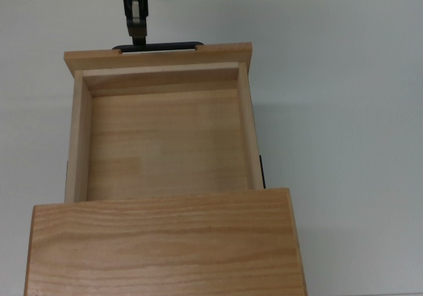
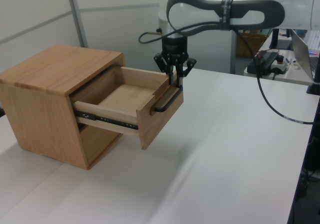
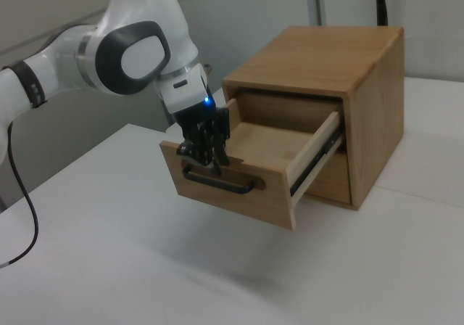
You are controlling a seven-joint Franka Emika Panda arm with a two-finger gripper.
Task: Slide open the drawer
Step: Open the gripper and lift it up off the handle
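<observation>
White table [image 2: 235, 149], pale panelled wall [image 2: 100, 24] behind.

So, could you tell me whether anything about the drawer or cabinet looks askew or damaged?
Nothing stands out. The drawer sits pulled out, level on its rails, empty inside; its handle looks straight, with the pincer at one end.

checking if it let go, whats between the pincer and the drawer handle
Nothing. In the left view the pincer sits just above the far end of the black handle on the drawer; contact can't be told.
</observation>
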